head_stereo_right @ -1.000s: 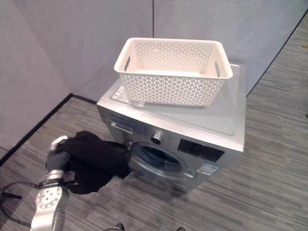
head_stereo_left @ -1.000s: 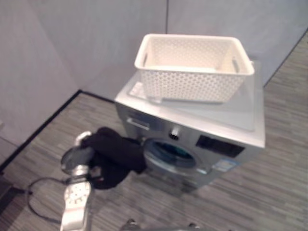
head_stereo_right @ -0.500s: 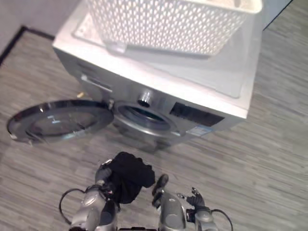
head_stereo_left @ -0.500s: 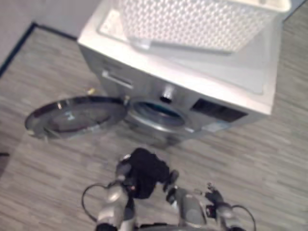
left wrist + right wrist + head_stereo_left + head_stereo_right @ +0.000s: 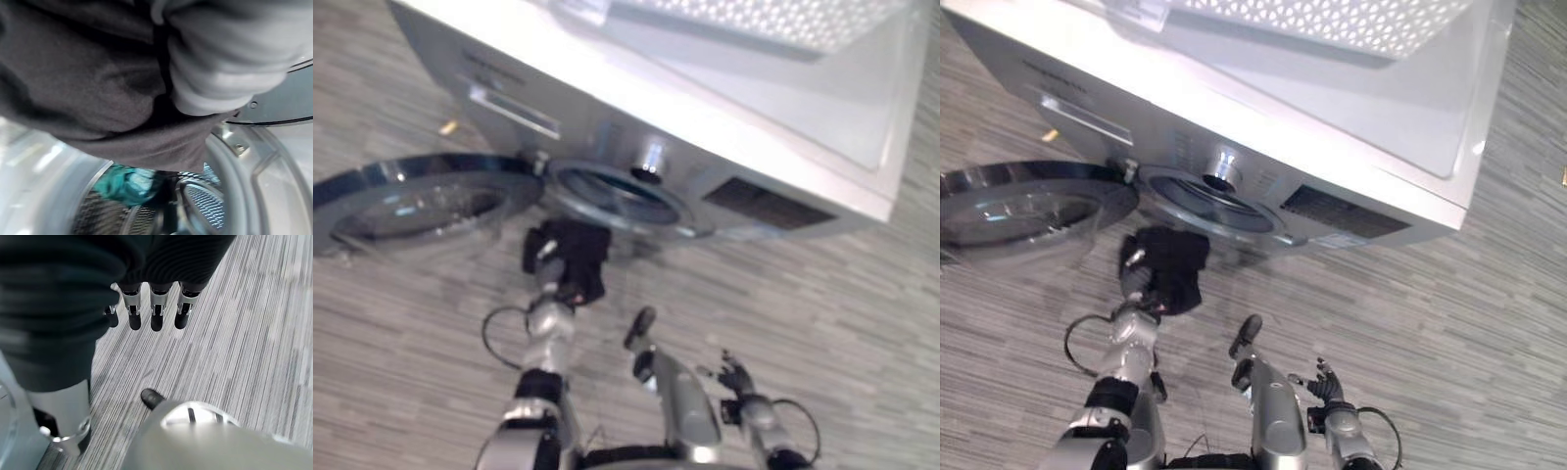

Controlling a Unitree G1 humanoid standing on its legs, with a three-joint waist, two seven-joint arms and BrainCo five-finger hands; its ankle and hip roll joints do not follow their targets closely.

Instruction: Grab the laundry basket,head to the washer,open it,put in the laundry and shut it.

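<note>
Now carrying the dark garment down from low centre frame to just below the washer opening, with the camera tipping further down over the machine. Gripping the cloth in the left hand, fingers curled round the bunched fabric so that it is hanging as one bundle ready to go through the opening rather than trailing on the floor. Reaching with the left arm stretched forward from lower left of frame, wrist lowered toward the drum. Showing, in the left wrist view, a teal item already lying inside the drum, past the dark cloth. Leaving the door swung wide open at left of frame, clear of the loading path. Resting the basket on the washer top at upper frame. Hanging idle at lower right, the right hand, its fingers straight and slightly apart above bare floor, holding nothing.
</note>
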